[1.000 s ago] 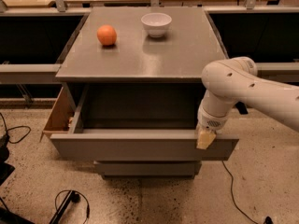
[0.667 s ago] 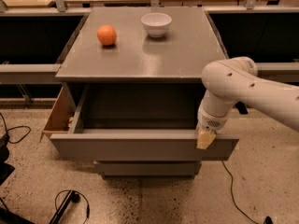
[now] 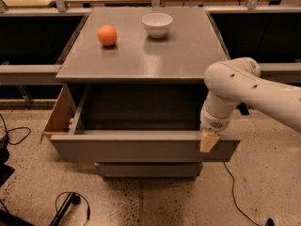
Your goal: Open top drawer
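Note:
The top drawer (image 3: 136, 147) is a wide matte grey drawer with a plain front panel. It stands pulled out from the grey cabinet (image 3: 141, 51), and its deep dark interior shows. My gripper (image 3: 208, 142) hangs from the white arm at the right end of the drawer's front panel, its pale tip against the panel's top edge.
An orange (image 3: 107, 35) and a white bowl (image 3: 157, 24) sit on the cabinet top. A narrower grey drawer front (image 3: 148, 170) lies below. A light wooden box (image 3: 59, 114) sticks out at the cabinet's left. Black cables (image 3: 70, 206) lie on the speckled floor.

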Robot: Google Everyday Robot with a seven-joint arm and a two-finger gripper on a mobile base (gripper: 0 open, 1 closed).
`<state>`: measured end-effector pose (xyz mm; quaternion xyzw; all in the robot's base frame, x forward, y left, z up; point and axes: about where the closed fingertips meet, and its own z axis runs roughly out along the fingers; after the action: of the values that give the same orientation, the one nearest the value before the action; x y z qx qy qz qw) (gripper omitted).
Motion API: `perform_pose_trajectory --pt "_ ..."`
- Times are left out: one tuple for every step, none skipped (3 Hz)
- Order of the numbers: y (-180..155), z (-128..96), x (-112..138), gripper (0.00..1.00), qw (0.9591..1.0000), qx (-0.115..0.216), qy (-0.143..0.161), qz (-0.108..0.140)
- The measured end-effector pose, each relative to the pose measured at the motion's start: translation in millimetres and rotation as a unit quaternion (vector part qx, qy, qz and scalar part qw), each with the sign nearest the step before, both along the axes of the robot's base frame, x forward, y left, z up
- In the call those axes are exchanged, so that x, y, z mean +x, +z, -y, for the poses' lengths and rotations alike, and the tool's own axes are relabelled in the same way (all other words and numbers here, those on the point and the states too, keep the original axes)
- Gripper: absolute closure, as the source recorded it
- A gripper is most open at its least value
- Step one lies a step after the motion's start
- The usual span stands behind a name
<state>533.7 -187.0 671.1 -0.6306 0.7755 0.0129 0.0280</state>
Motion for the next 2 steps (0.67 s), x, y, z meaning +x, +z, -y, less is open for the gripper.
perform_pose_trajectory --pt "0.0 0.0 0.0 0.0 1.0 0.0 0.0 0.0" --pt "0.0 0.0 0.0 0.0 1.0 0.0 0.0 0.0"
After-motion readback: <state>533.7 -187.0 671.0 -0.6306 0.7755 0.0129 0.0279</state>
